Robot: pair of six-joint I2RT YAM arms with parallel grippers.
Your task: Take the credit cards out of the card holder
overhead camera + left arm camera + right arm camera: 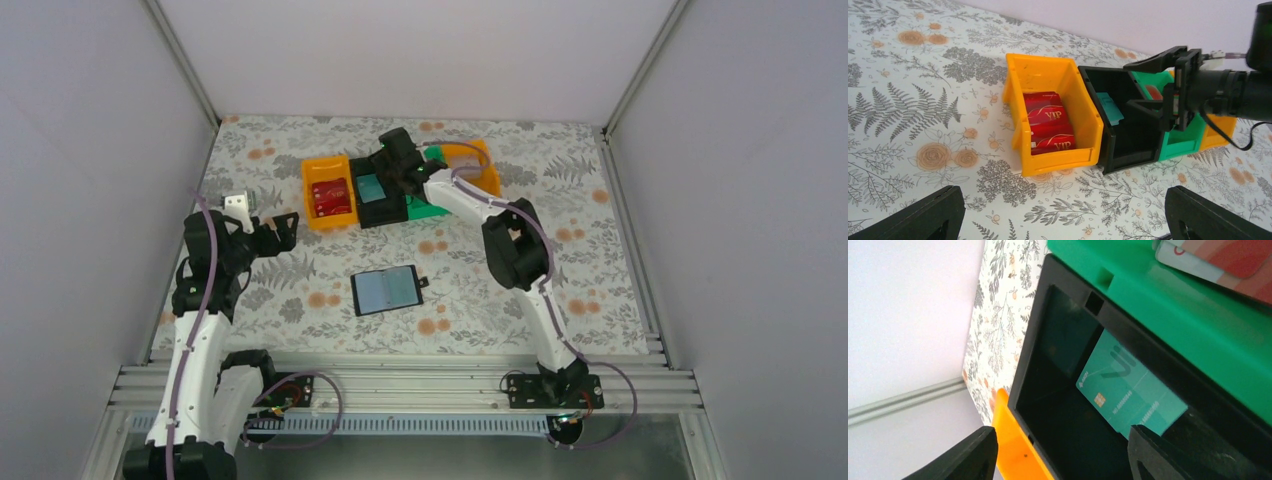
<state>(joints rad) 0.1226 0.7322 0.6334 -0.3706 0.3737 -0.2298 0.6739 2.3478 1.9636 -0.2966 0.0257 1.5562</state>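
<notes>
The card holder (386, 290) lies open on the table's middle, pale blue-grey faces up, with its small black tab (424, 283) on the right edge. I cannot tell separate credit cards apart on its faces. A teal card (1128, 390) leans inside the black bin (1048, 440); it also shows in the top view (370, 188) and the left wrist view (1110, 107). My right gripper (1063, 455) is open and empty, hovering over that black bin (378, 212). My left gripper (1063, 220) is open and empty above the cloth, left of the bins and far from the holder.
A row of bins stands at the back: an orange bin (318, 172) holding red VIP cards (1050, 122), the black bin, a green bin (428, 208) with reddish cards (1228, 260), and another orange bin (488, 170). White walls close in the floral table.
</notes>
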